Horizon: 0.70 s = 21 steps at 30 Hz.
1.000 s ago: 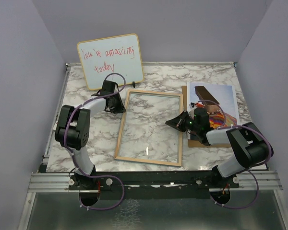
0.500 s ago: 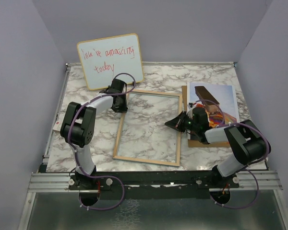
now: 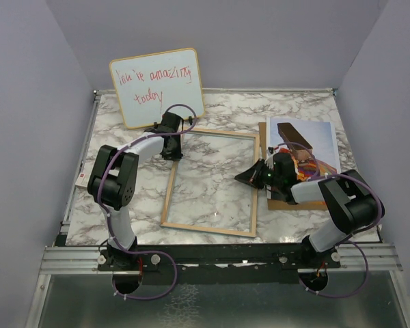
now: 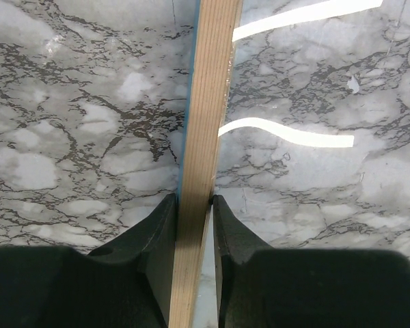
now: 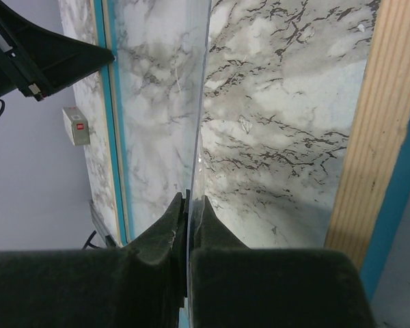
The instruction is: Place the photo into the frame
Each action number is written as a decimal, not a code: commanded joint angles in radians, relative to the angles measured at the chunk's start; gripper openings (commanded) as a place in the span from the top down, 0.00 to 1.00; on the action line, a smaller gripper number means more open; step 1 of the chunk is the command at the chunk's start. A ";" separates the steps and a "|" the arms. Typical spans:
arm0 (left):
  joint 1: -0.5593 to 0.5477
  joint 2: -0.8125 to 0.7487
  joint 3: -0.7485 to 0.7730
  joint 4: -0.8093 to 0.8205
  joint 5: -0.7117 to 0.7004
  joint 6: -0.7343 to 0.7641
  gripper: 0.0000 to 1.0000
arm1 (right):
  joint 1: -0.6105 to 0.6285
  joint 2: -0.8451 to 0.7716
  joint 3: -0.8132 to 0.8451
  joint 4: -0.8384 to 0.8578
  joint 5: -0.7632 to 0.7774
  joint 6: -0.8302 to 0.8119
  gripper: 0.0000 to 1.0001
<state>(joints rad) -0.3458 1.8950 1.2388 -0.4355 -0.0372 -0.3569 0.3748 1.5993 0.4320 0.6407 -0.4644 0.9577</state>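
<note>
The frame [image 3: 208, 229] lies flat mid-table, light wood face up, with a blue edge showing in the left wrist view [image 4: 203, 102]. My left gripper [image 3: 169, 147] is shut on the frame's left rail near its far corner, one finger on each side [image 4: 195, 198]. My right gripper [image 3: 249, 178] is at the frame's right rail, shut on the edge of the clear pane [image 5: 198, 137], seen edge-on between its fingertips [image 5: 189, 198]. The photo [image 3: 311, 140] lies at the right on the brown backing board [image 3: 287, 201], partly hidden by my right arm.
A whiteboard [image 3: 157, 85] with red handwriting leans at the back left, just behind my left gripper. A small white box [image 3: 82, 179] sits at the table's left edge. Grey walls close in the left, right and back sides.
My left gripper has stayed at the frame's left rail near the far corner. The frame has shifted slightly left. My right gripper has barely moved.
</note>
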 commanded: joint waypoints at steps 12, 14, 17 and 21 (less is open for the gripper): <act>-0.018 0.137 -0.067 -0.201 -0.177 0.006 1.00 | 0.026 -0.087 0.107 -0.295 0.025 -0.044 0.60; -0.018 0.142 -0.067 -0.201 -0.183 0.006 1.00 | 0.026 -0.112 0.125 -0.345 0.047 -0.045 0.51; -0.018 0.148 -0.064 -0.204 -0.180 0.007 1.00 | 0.026 -0.139 0.166 -0.455 0.087 -0.052 0.42; -0.017 0.151 -0.061 -0.204 -0.167 0.009 1.00 | 0.026 -0.175 0.204 -0.588 0.151 -0.068 0.39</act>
<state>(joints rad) -0.3672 1.9133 1.2575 -0.4706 -0.1108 -0.3660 0.3946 1.4712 0.5907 0.2264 -0.4023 0.9165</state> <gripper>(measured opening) 0.254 0.607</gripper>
